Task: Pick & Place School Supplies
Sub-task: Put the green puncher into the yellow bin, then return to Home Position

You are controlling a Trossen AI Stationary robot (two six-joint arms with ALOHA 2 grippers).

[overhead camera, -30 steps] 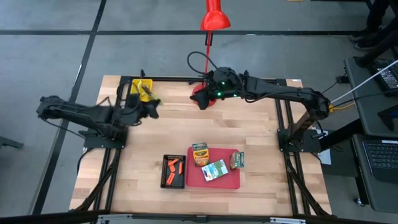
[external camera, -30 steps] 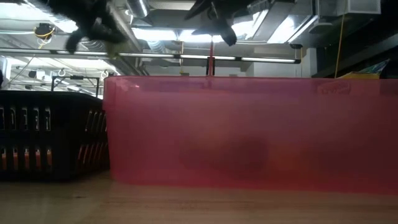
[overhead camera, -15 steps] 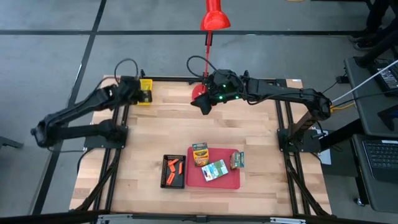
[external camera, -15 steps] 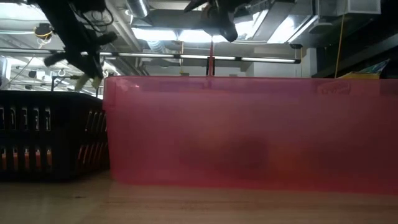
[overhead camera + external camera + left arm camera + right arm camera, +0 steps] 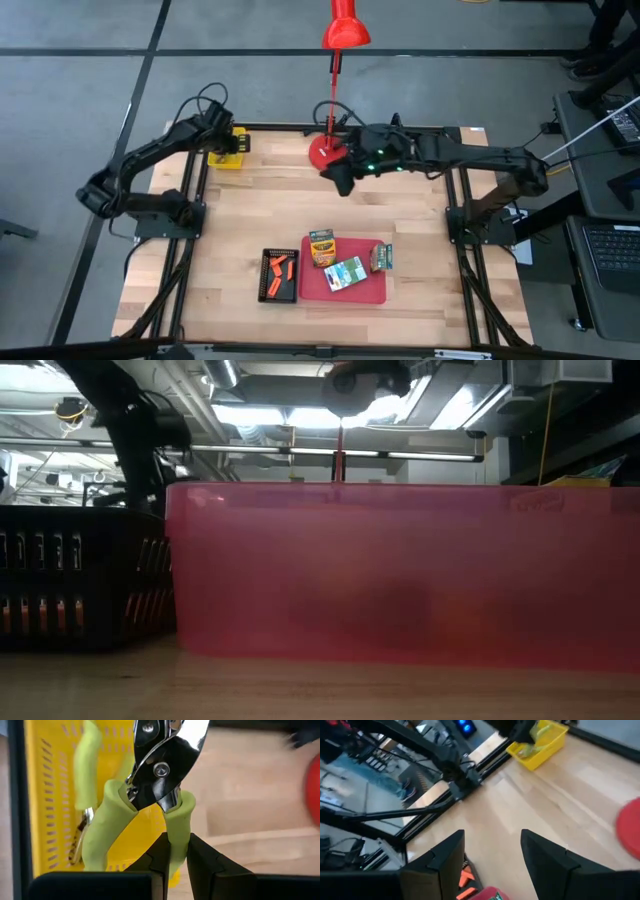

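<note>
My left gripper [image 5: 222,143] is at the table's far left, over the yellow tray [image 5: 236,160], shut on a scissors-like tool [image 5: 160,770] with yellow-green handles and shiny metal blades. A second yellow-green piece [image 5: 86,775] lies in that tray. My right gripper [image 5: 345,182] is open and empty above the table, beside the red lamp base [image 5: 322,152]. Three crayon boxes [image 5: 346,272] lie on the red tray [image 5: 375,292]. Orange sticks [image 5: 281,267] lie in the black tray [image 5: 266,290]. My left gripper pinches one yellow-green handle [image 5: 177,837] of the tool between its two fingers [image 5: 162,857], near that handle's free end. The other handle [image 5: 102,840] is free and spread away. The blades point away from the fingers, over the yellow tray.
The red lamp's stem [image 5: 333,80] rises at the far edge's middle. In the low view the red tray's wall [image 5: 400,570] and the black tray [image 5: 80,580] fill the front. Bare wood lies between the far tray and the near trays.
My left gripper has carried the tool toward the table's far left and down, and now stands over the yellow tray, still shut on it. My right gripper has moved a little toward the near and right edges, away from the lamp base.
</note>
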